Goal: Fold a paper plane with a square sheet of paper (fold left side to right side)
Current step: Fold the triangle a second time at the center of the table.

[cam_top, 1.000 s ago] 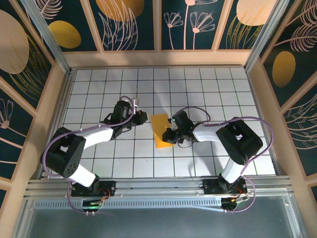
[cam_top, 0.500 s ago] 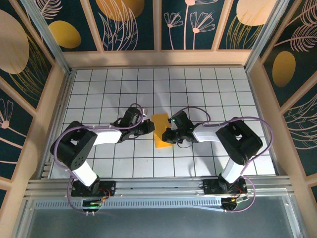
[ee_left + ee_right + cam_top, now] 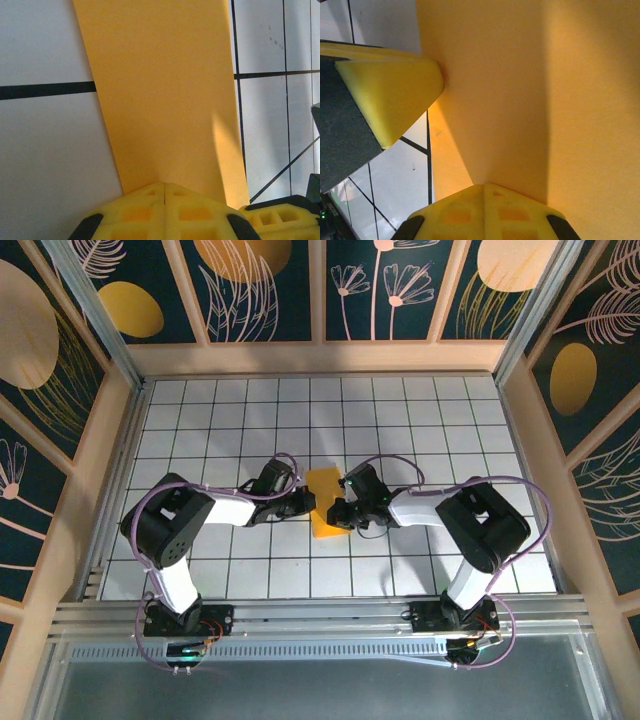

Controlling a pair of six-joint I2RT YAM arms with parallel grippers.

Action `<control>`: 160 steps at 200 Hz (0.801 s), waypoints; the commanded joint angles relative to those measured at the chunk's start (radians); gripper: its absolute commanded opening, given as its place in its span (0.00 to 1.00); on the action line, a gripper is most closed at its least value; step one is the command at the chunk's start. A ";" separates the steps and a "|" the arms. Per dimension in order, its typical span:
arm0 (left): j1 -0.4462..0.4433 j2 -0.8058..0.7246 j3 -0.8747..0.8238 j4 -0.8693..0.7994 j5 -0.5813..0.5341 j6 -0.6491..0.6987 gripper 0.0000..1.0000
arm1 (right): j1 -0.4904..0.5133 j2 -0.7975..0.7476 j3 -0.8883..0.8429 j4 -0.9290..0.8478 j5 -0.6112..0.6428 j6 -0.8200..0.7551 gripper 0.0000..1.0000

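Note:
The square sheet of paper [image 3: 324, 483] lies folded into a narrow orange-yellow strip on the white grid table [image 3: 420, 420], near the middle. My left gripper [image 3: 307, 503] is shut, and its tip rests on the strip's left edge; in the left wrist view the closed jaws [image 3: 164, 185] press on the paper [image 3: 160, 85]. From the other side my right gripper [image 3: 338, 511] is also shut, its tip [image 3: 484, 186] down on the paper [image 3: 520, 75]. The left gripper's yellow finger [image 3: 390, 95] shows close by in the right wrist view. No paper plane shape is visible.
Wooden walls [image 3: 520, 440] with dark flower panels close in the table on three sides. A metal rail [image 3: 320, 615] runs along the near edge by the arm bases. Open tiles lie beyond and to both sides of the paper.
My left arm has swung right and brought its shut gripper from a tile away onto the paper's left edge. The right gripper and the paper have stayed put.

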State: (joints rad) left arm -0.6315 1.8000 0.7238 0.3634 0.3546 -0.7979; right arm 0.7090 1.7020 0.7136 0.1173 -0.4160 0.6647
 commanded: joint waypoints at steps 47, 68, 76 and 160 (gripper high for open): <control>-0.007 0.026 -0.023 -0.061 -0.058 0.041 0.00 | -0.004 -0.093 0.050 -0.164 0.091 -0.018 0.19; -0.007 0.028 -0.020 -0.065 -0.057 0.047 0.00 | -0.032 -0.157 0.050 -0.192 0.086 -0.036 0.28; -0.009 0.030 -0.023 -0.065 -0.057 0.049 0.00 | -0.050 -0.178 0.045 -0.206 0.080 -0.049 0.32; -0.009 0.027 -0.011 -0.083 -0.060 0.065 0.00 | -0.283 -0.342 -0.086 -0.336 -0.023 -0.182 0.72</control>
State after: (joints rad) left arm -0.6361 1.8000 0.7231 0.3626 0.3389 -0.7639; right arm 0.4717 1.3998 0.6746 -0.1459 -0.3862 0.5354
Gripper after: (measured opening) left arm 0.048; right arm 0.684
